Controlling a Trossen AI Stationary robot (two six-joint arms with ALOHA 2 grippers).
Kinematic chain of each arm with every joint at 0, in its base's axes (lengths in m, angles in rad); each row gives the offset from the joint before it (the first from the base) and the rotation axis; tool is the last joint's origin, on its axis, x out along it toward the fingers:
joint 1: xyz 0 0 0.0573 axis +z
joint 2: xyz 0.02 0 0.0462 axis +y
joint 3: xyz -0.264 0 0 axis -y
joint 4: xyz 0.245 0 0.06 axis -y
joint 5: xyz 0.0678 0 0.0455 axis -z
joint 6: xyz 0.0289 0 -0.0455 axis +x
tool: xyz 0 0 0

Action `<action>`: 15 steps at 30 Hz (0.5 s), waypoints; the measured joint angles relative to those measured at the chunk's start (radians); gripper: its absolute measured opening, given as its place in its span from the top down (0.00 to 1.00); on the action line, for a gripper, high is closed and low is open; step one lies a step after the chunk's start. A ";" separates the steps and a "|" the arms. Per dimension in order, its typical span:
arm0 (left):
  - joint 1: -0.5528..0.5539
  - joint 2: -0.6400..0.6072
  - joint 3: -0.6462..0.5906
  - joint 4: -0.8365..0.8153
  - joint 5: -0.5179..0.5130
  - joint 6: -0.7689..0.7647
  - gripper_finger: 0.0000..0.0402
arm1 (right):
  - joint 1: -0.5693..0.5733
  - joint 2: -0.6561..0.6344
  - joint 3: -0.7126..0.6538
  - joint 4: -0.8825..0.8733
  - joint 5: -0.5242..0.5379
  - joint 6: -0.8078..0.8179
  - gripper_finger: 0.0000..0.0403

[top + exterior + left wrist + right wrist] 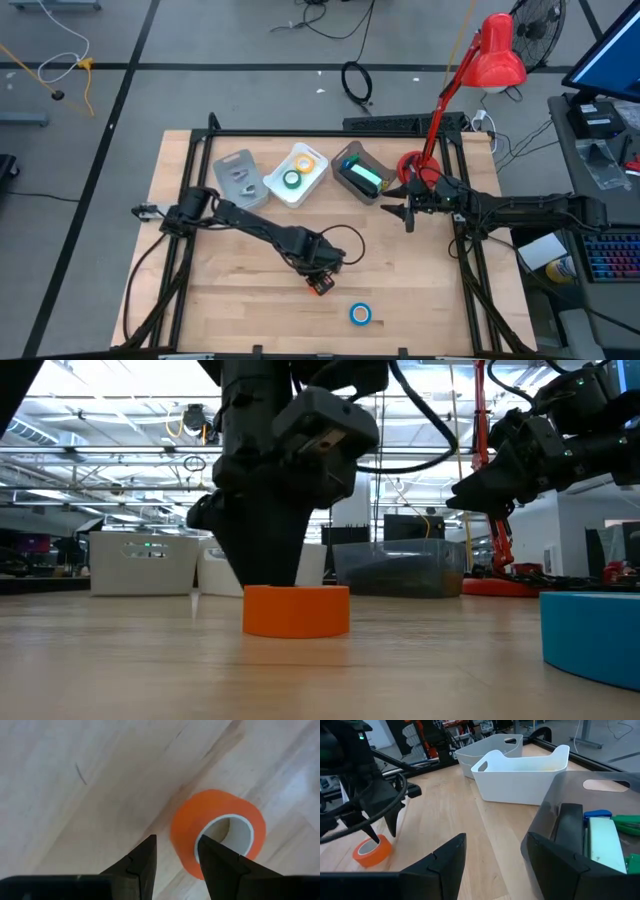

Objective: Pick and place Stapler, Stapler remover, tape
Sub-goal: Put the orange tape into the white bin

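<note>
An orange tape roll (217, 832) lies flat on the wooden table (230, 290) near its front middle. My left gripper (176, 855) points steeply down right over the roll, open. One finger (220, 865) stands over the pale core and the other outside the roll's wall. A blue tape roll (360, 314) lies flat closer to the front edge. Yellow tape (306, 160) and green tape (291, 180) lie in a white bin (318, 176). A black stapler (570, 837) stands in the smoky bin (350, 190). I cannot pick out the stapler remover. My right gripper (492, 860) waits open at the right. My left gripper comes at the orange roll from above, its fingers astride the roll's wall (182, 840) on the side nearer the arm. Whether either finger touches the roll, I cannot tell. The roll lies flat on the table.
Three bins stand in a row at the back: a grey one (238, 175), the white one and the smoky one. A red desk lamp (495, 55) has its base (412, 165) at the back right, close to my right gripper (405, 212). A black frame (330, 133) rims the table.
</note>
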 joint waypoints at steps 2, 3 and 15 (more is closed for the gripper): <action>0.000 0.018 0.002 0.007 0.003 -0.017 0.64 | 0.000 0.000 0.000 0.000 0.000 0.000 0.49; 0.000 0.022 0.002 0.002 0.007 -0.028 0.64 | 0.000 0.000 -0.001 0.000 0.000 0.000 0.49; 0.000 0.042 0.005 0.011 0.024 -0.068 0.77 | 0.001 0.000 -0.001 0.000 0.000 0.000 0.49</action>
